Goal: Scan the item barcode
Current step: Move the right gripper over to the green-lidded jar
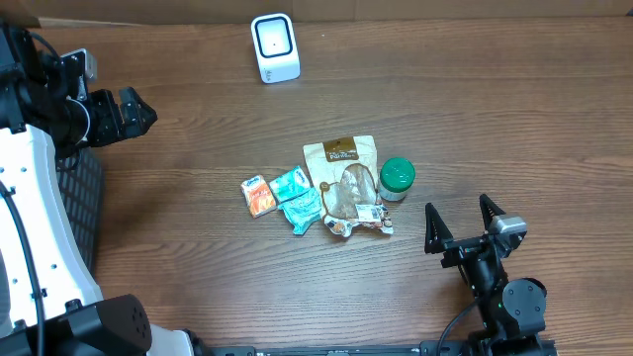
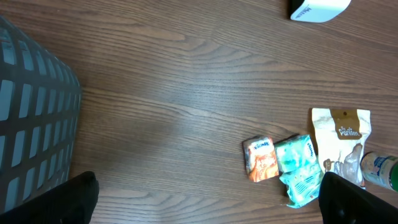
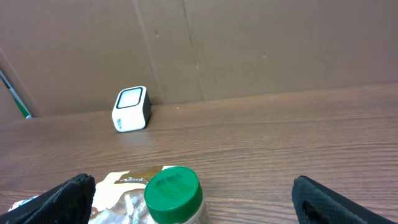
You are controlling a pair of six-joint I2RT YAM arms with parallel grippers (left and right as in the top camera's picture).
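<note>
Closely beside pouch: green-lidded jar, packets.

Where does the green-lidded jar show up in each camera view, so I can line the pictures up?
Overhead: the green-lidded jar is right of centre, against the right edge of the brown pouch.
Left wrist: most of it shows at the right edge, beside the pouch.
Right wrist: bottom, left of centre, nearest the camera.
Shared landmark: the white scanner appears in all three views.
</note>
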